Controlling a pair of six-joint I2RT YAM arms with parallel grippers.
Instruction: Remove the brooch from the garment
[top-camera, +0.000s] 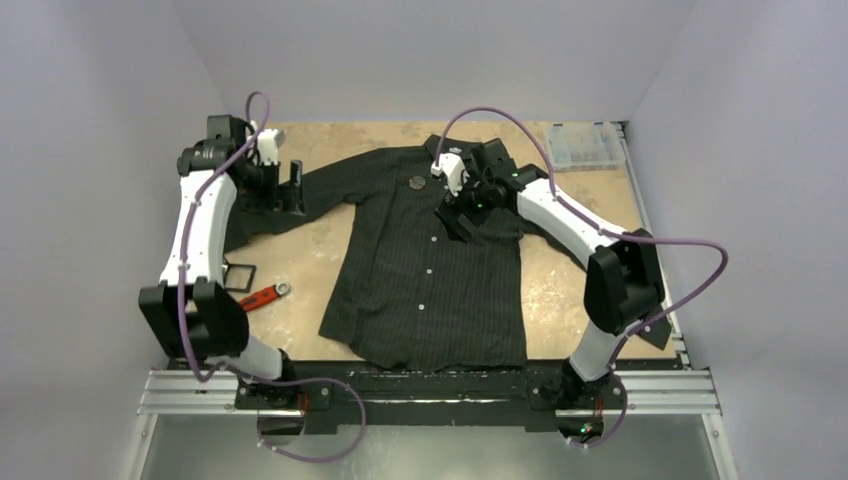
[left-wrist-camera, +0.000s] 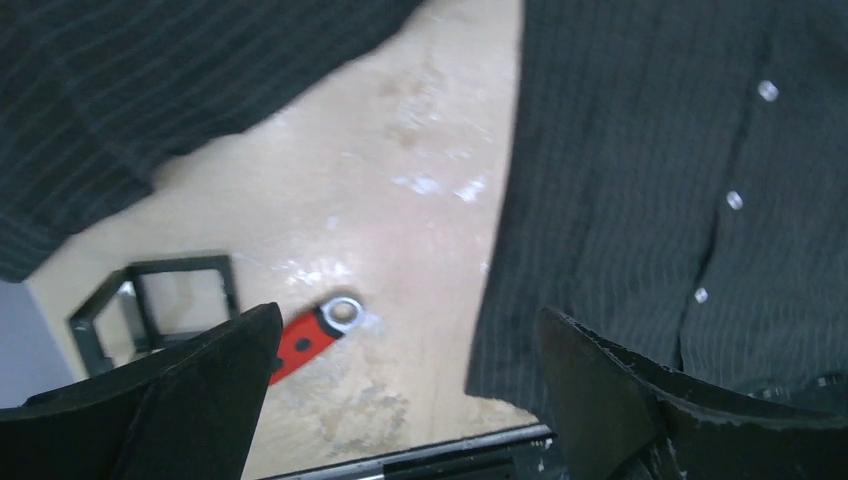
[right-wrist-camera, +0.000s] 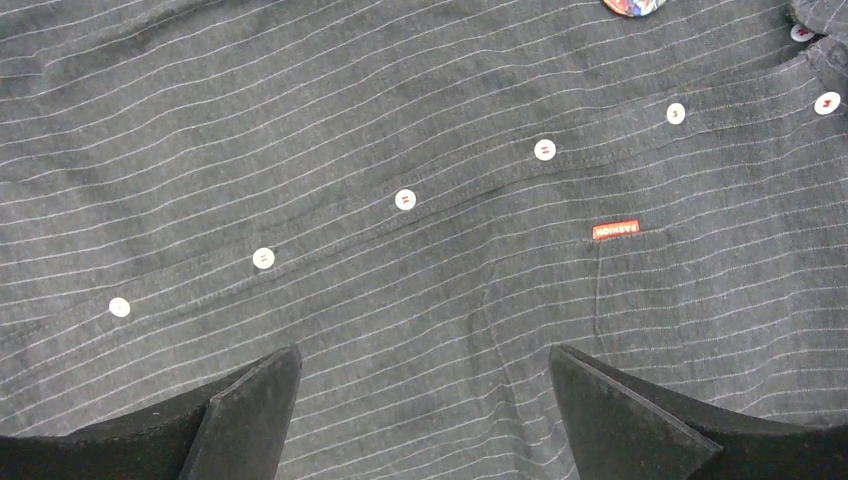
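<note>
Top view: garment (top-camera: 430, 270) lies flat on surface (top-camera: 310, 250), brooch (top-camera: 418, 183) on garment's chest just below its collar; left wrist: left tool (left-wrist-camera: 405, 325) spread wide, empty, beside garment's side hem; right wrist: right tool (right-wrist-camera: 425, 355) spread wide, empty, over garment's button row.

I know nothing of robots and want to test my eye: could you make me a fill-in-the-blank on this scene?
The ___ arm's jaws hover nearest the brooch. The wrench beside the shirt has a ___ handle. Both arms' jaws stand ___, holding nothing.
Missing: right; red; open.
</note>
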